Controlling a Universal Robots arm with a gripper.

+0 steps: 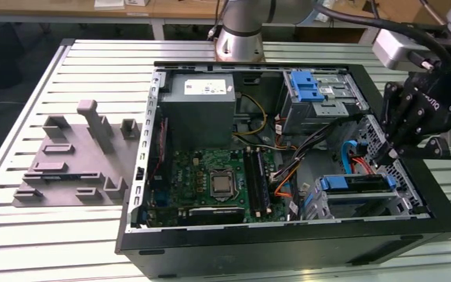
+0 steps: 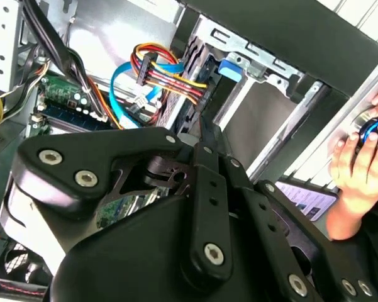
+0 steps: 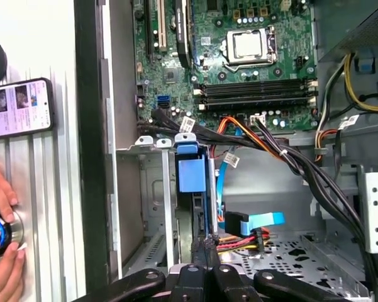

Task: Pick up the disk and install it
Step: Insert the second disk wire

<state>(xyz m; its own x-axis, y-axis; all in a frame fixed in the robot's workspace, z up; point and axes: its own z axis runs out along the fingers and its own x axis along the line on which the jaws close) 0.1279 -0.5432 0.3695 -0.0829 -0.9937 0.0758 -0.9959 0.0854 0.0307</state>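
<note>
One wide slatted aluminium surface (image 1: 92,64) carries everything. On it lies an open black metal computer tower (image 1: 288,247), its green motherboard (image 1: 209,176) facing up.

At the right edge of the exterior view, the black linkage tool (image 1: 380,157) reaches down into the case's lower right corner. In both wrist views its slim tips (image 3: 204,248) look pressed together with nothing between them, just beside the drive's near end.

The flat silver hard drive in its blue plastic bracket (image 1: 352,183) sits edge-on in the grey steel bay at the lower right of the exterior view, red, yellow and blue cables close by.

It likely handles as a stiff, dense, fairly heavy slab with slippery metal faces and delicate insides. The blue bracket (image 3: 190,173) or the long edges seem the safest hold. Little shows beyond the blue tab and a thin silver edge.
</note>
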